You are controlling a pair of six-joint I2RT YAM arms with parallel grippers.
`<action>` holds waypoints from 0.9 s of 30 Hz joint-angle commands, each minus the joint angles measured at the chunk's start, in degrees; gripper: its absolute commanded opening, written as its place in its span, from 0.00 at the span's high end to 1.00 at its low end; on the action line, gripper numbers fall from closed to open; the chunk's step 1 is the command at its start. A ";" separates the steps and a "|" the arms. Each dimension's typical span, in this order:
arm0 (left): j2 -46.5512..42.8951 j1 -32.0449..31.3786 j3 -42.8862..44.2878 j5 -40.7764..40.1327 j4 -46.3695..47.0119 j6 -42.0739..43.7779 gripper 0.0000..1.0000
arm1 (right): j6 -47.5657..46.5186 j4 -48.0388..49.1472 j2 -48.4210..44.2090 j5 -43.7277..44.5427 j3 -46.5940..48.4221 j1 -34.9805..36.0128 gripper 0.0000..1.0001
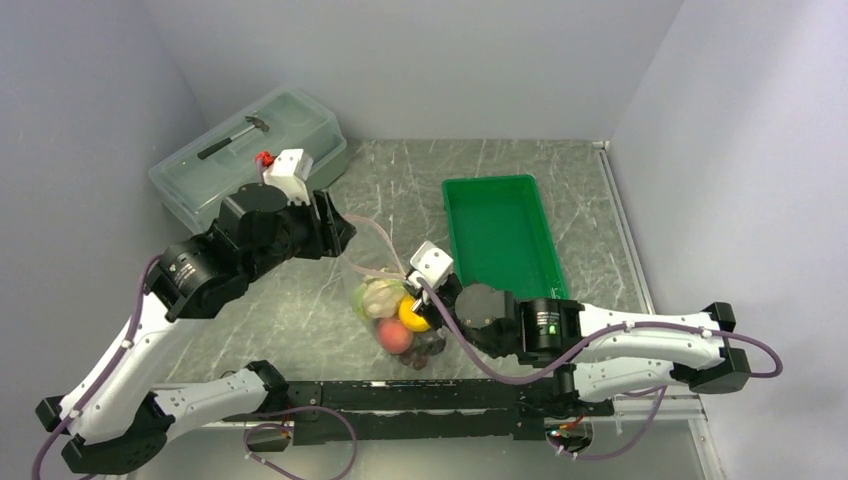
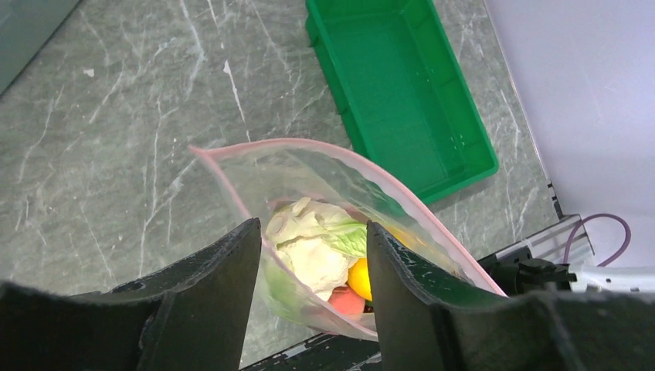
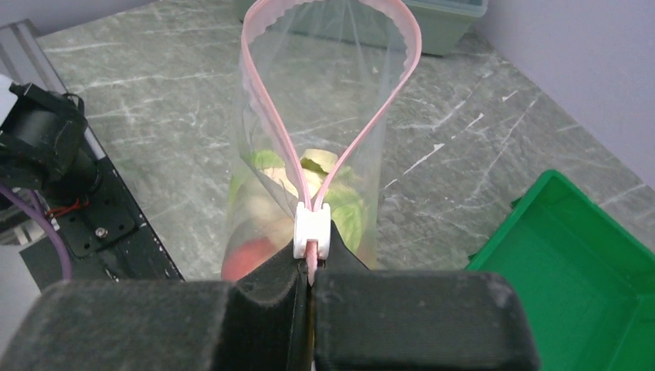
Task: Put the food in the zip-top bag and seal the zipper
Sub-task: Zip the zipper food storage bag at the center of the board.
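The zip-top bag [image 1: 372, 262] hangs from my right gripper between the arms with its mouth gaping in a loop. Its pink zipper [image 3: 266, 116] stands apart along most of its length. Food shows through the plastic: a white cauliflower [image 2: 309, 251], an orange [image 1: 412, 313] and a pink-red peach [image 1: 394, 336], with dark fruit under them. My right gripper [image 3: 311, 259] is shut on the zipper's near end, right behind the white slider [image 3: 312, 230]. My left gripper [image 2: 313, 226] hangs open above the bag's far end, its fingers [image 2: 224, 286] astride the bag without pinching it.
An empty green tray [image 1: 500, 235] lies to the right of the bag. A translucent lidded box [image 1: 250, 150] with a hammer on its lid stands at the back left. The black rail of the arm bases [image 1: 420, 395] runs just below the bag.
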 commanded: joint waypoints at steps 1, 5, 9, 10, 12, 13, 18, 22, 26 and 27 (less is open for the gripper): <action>-2.06 -0.11 1.99 4.30 3.97 5.94 0.40 | -3.85 -0.85 -1.80 -11.13 5.16 -2.80 1.00; -3.21 -0.10 1.22 10.45 7.27 10.84 0.34 | -5.08 -4.30 -1.23 -16.59 7.78 -4.24 1.00; -4.45 -0.08 0.26 19.96 11.12 15.71 0.24 | -5.84 -8.44 -0.02 -21.89 11.50 -5.32 1.00; -4.94 -0.08 -0.17 22.41 12.08 17.04 0.21 | -6.05 -9.33 0.18 -23.09 12.42 -5.61 1.00; -5.83 -0.06 -1.02 26.65 14.02 19.00 0.16 | -6.37 -10.99 0.70 -25.93 14.52 -6.17 1.00; -6.19 -0.12 -1.38 28.26 14.79 19.81 0.13 | -6.52 -11.69 0.90 -27.21 15.46 -6.42 1.00; -6.60 -0.09 -2.37 34.60 16.31 23.07 0.00 | -6.79 -15.71 2.76 -31.35 20.41 -6.85 1.00; -6.01 -0.08 -2.91 40.99 16.53 24.89 0.00 | -6.28 -17.74 4.01 -34.31 23.12 -7.44 1.00; -5.70 -0.05 -3.23 47.95 16.33 26.03 0.00 | -5.50 -19.66 5.08 -37.38 25.27 -8.30 1.00; -5.55 -0.09 -3.32 49.75 16.33 26.40 0.00 | -5.27 -20.08 5.41 -38.78 25.99 -8.72 1.00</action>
